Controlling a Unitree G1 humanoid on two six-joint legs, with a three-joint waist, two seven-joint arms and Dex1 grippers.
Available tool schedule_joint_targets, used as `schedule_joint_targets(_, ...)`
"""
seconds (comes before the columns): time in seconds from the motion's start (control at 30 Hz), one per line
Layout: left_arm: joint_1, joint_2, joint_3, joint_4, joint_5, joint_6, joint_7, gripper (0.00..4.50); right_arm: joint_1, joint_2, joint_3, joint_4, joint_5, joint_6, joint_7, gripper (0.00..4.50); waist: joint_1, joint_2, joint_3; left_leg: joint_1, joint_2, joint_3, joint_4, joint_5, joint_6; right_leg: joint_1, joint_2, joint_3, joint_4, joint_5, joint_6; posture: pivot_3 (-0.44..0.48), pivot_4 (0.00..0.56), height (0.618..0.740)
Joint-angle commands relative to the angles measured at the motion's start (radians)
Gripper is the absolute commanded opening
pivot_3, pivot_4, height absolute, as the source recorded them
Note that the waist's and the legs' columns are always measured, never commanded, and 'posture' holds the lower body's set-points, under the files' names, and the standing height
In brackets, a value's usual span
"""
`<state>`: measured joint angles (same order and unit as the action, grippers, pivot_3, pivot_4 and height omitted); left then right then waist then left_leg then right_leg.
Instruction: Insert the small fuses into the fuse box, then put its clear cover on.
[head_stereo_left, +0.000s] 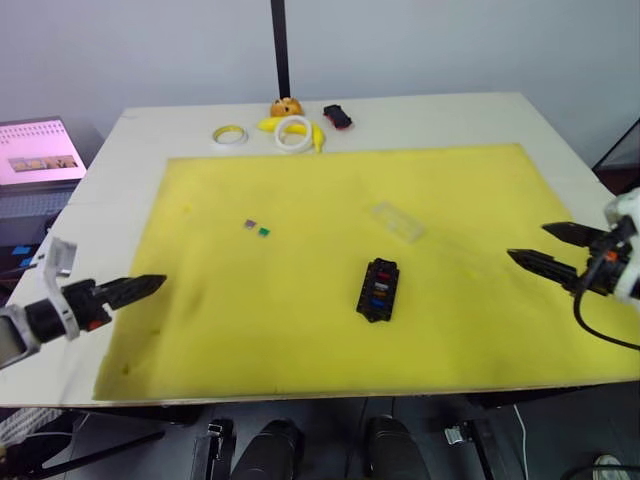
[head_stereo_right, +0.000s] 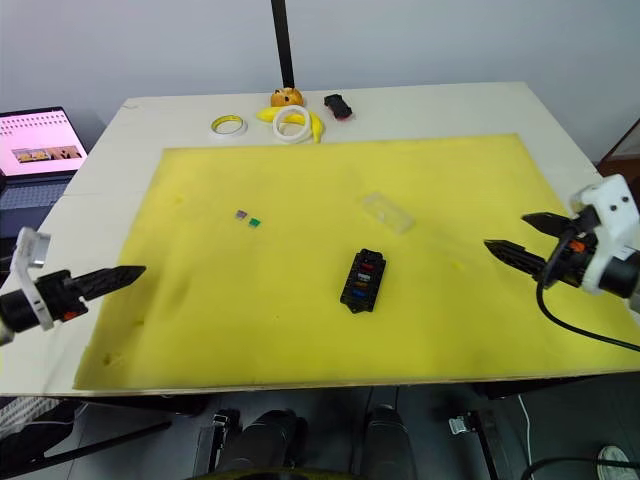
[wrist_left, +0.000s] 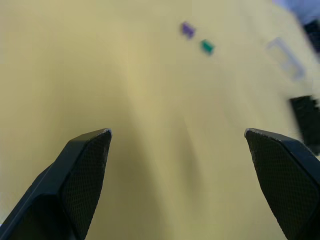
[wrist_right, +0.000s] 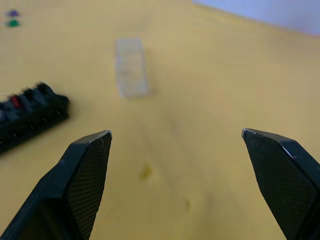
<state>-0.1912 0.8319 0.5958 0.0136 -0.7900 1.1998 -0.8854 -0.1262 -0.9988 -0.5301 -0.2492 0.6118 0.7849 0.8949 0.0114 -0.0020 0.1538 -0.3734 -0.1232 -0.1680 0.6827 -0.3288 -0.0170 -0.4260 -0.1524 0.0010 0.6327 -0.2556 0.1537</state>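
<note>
Both end effectors hang spread wide and empty over the yellow mat: the left end effector at about 8 o'clock, the right end effector at about 3 o'clock. The fuse box lies near the mat's centre, some coloured fuses seated in its slots. Two loose small fuses, one purple-grey and one green, lie just beside each other toward 10 o'clock, well apart from the box. The clear cover rests flat on the mat at about 1 o'clock from the box.

The main risk, I judge, is the pinch: these chips are tiny and flat, so wide fingers could flick one away or nudge its neighbour. A fuse gripped askew may jam at a slot. The cover is nearly invisible against the mat and easy to misjudge.

The pale surface carries tape rings, a yellow-orange toy and a small black-and-red object along its 12 o'clock edge. A laptop glows at the left; the wall behind is plain.
</note>
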Motion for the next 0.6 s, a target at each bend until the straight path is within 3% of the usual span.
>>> schedule_joint_targets(0.03,-0.104,-0.012,-0.036,0.022,-0.04,0.073,0.063,4.5,-0.072,0.012,0.055,-0.081,0.049,0.017,-0.02,4.43,0.0,0.0,0.0,0.0,0.0,0.0,0.0,0.0,0.0,0.0,0.0,0.0,0.0,0.0,0.0,0.0,0.15,0.74)
schedule_joint_targets(0.17,-0.361,-0.111,-0.028,0.192,-0.068,0.246,0.2,4.5,-0.221,0.061,0.196,-0.192,0.119,0.074,-0.068,4.43,0.0,0.0,0.0,-0.001,0.0,0.0,0.001,0.0,0.0,-0.001,0.0,-0.001,0.0,0.0,0.0,0.0,0.15,0.74)
schedule_joint_targets(0.33,-0.556,-0.2,-0.025,0.402,-0.027,0.299,0.303,4.5,-0.392,0.157,0.359,-0.237,0.141,0.103,-0.12,4.43,-0.008,-0.001,0.0,-0.001,-0.001,0.0,0.001,0.0,0.0,-0.002,0.0,0.0,0.001,0.0,0.0,0.0,0.15,0.74)
schedule_joint_targets(0.6,-0.682,-0.245,-0.096,0.653,0.049,0.2,0.305,4.5,-0.488,0.27,0.508,-0.211,0.072,0.06,-0.164,4.43,-0.025,-0.001,0.0,-0.002,-0.001,-0.001,0.0,0.0,0.0,-0.003,-0.001,-0.001,0.002,0.0,0.0,0.0,0.15,0.74)
